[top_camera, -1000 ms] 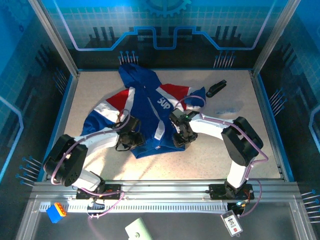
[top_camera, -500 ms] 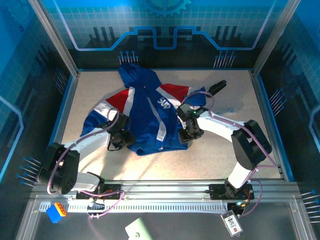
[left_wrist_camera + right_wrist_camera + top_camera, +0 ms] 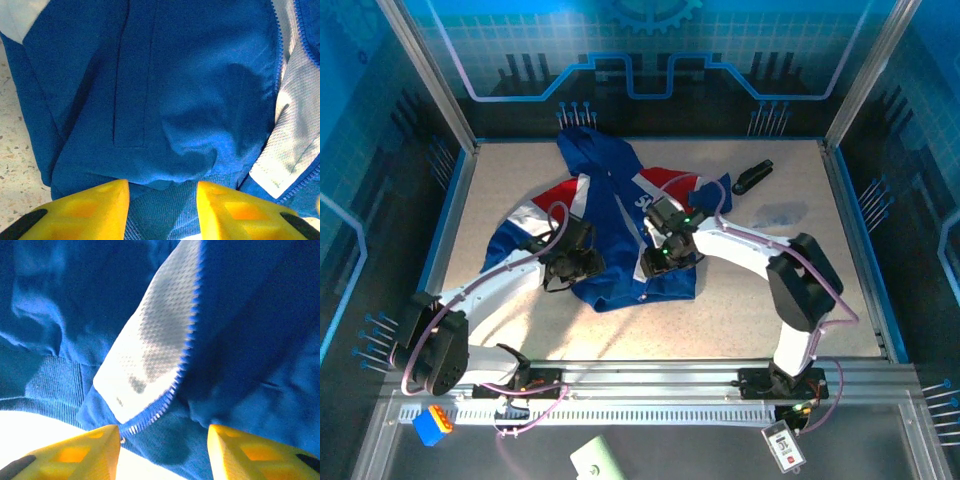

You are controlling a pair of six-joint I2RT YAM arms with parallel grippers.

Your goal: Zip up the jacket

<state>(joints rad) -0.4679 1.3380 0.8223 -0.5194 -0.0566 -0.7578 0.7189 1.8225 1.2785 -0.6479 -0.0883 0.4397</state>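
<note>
The jacket [image 3: 610, 205] lies spread on the table, royal blue with red shoulders, its front unzipped and folded back to show white lining. My left gripper [image 3: 582, 270] hovers at the left part of the hem. In the left wrist view its yellow fingers [image 3: 100, 202] stand apart, so the left gripper [image 3: 161, 186] is open over the ribbed hem [image 3: 160, 210], with zipper teeth [image 3: 278, 50] at the right. My right gripper [image 3: 658, 262] sits at the bottom of the front opening. The right gripper [image 3: 163, 430] is open over the lower end of the zipper [image 3: 172, 387], beside the white mesh lining [image 3: 155, 340].
A black object [image 3: 753, 177] lies at the back right of the table. Bare speckled tabletop [image 3: 840, 290] stretches right of the jacket and in front of the hem. Metal posts and blue walls ring the table. A blue and orange block [image 3: 432, 424] sits below the rail.
My right gripper has swung left from the jacket's right hem to the bottom of the front opening. The left gripper drifted left, then came back right along the hem.
</note>
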